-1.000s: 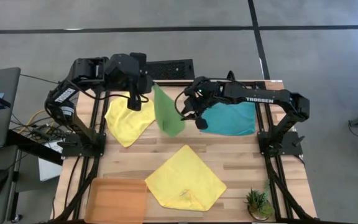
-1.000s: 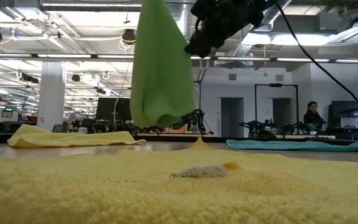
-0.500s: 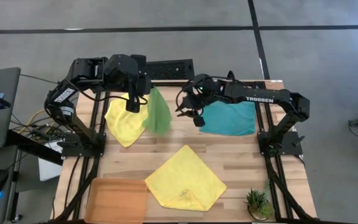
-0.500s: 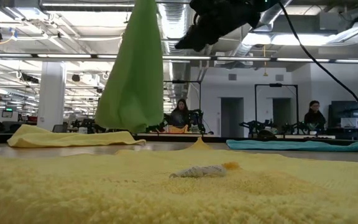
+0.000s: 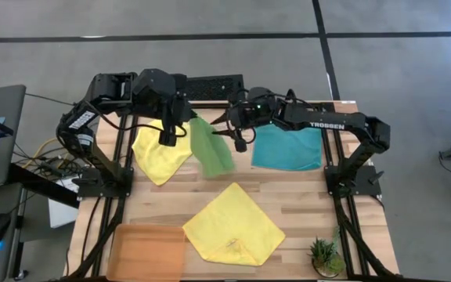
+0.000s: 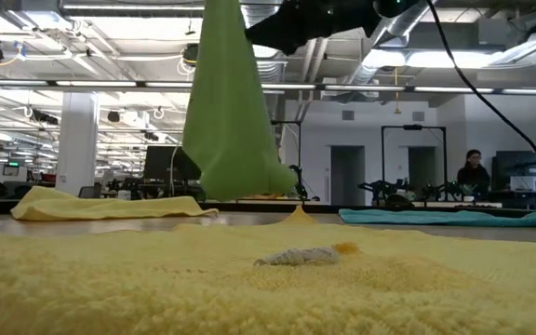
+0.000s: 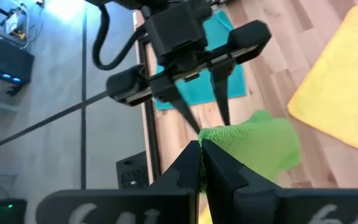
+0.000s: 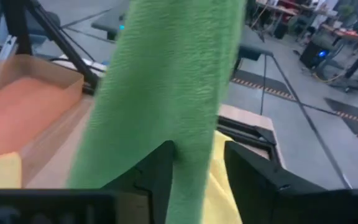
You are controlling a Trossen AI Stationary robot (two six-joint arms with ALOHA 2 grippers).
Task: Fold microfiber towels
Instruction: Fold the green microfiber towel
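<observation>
A: Where is the lime green towel [image 5: 211, 147]?

B: In the air over the far middle of the counter [image 5: 312, 200], hanging lengthwise with its long axis vertical, narrow end up, wide end down.

A: And the tools?

B: The left tool [image 7: 199, 163] is clamped tight on its top corner. The right tool [image 8: 197, 171] has fingers apart, just beside the cloth.

A: The rest?

B: Yellow towel [image 5: 161, 153] far left, teal towel [image 5: 288, 147] far right, second yellow towel [image 5: 233, 225] near, all flat.
</observation>
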